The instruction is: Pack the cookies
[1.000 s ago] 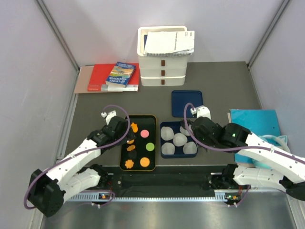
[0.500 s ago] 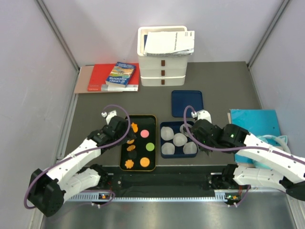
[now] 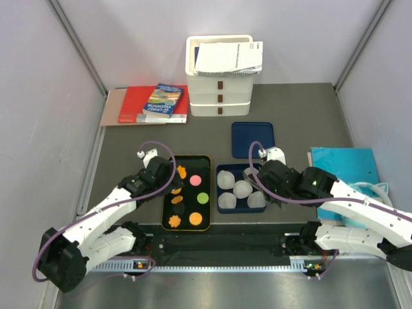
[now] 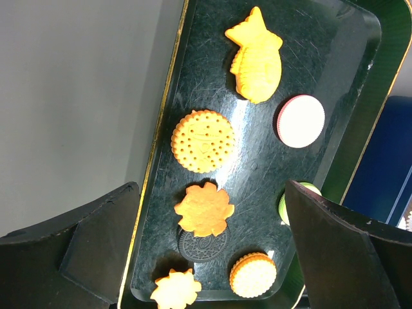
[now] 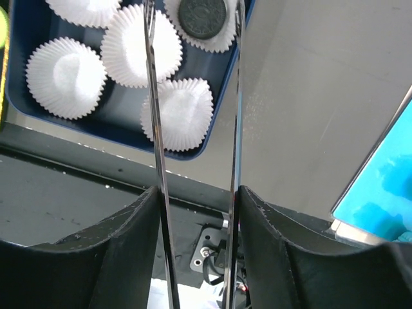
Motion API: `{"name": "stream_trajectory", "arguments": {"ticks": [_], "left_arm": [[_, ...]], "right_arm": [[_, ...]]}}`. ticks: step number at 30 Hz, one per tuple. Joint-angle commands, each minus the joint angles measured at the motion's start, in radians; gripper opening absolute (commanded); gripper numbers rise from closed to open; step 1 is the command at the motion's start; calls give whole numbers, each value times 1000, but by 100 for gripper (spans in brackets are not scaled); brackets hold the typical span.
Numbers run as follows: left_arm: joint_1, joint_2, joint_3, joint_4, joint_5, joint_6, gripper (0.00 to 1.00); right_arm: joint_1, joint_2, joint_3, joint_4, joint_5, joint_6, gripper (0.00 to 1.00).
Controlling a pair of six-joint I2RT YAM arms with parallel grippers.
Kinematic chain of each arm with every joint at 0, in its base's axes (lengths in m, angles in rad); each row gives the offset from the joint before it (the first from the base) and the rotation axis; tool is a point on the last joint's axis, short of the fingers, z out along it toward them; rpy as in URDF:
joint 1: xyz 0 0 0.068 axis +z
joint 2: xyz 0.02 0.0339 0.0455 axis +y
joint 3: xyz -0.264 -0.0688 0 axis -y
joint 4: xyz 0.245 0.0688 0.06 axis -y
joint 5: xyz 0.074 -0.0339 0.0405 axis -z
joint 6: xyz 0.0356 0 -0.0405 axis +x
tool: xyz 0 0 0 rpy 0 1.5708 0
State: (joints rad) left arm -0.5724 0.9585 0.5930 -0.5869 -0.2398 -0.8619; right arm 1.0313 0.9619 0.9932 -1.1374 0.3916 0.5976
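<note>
While left gripper [image 4: 209,238] gapes over cookies [image 4: 202,140], right gripper [image 5: 195,19] angled over box [image 5: 122,116].

The black tray [image 4: 193,51] under the left claw [image 4: 209,241] is glossy and finely scratched, throwing back glare. The cookies [image 4: 203,140] on it look like matt moulded plastic with dotted and ridged faces. Between the right claw's thin mirror-bright metal blades [image 5: 154,129] sit white pleated paper cups [image 5: 177,112] in a smooth blue box [image 5: 116,122]. Beyond both claws the table [image 3: 302,116] is matt dark grey.
</note>
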Motion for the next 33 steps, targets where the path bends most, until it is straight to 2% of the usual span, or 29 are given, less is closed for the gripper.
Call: {"name": "stream_trajectory", "arguments": {"ticks": [1, 5, 8, 13, 19, 26, 33], "left_arm": [[-6, 0, 16, 30, -7, 9, 99], [-6, -1, 19, 33, -13, 14, 99], [-6, 0, 24, 36, -15, 17, 99], [-6, -1, 30, 19, -18, 14, 99], [-6, -44, 21, -10, -39, 12, 99], [-6, -83, 4, -16, -52, 14, 99], [-6, -67, -13, 1, -32, 4, 99]], "right_arm": [[-7, -12, 65, 33, 30, -15, 50], [38, -17, 99, 97, -19, -51, 47], [139, 37, 152, 166, -26, -85, 47], [245, 245, 231, 226, -39, -162, 47], [246, 383, 262, 332, -95, -223, 47], [256, 426, 291, 320, -166, -248, 48], [276, 449, 295, 239, -188, -252, 50]]}}
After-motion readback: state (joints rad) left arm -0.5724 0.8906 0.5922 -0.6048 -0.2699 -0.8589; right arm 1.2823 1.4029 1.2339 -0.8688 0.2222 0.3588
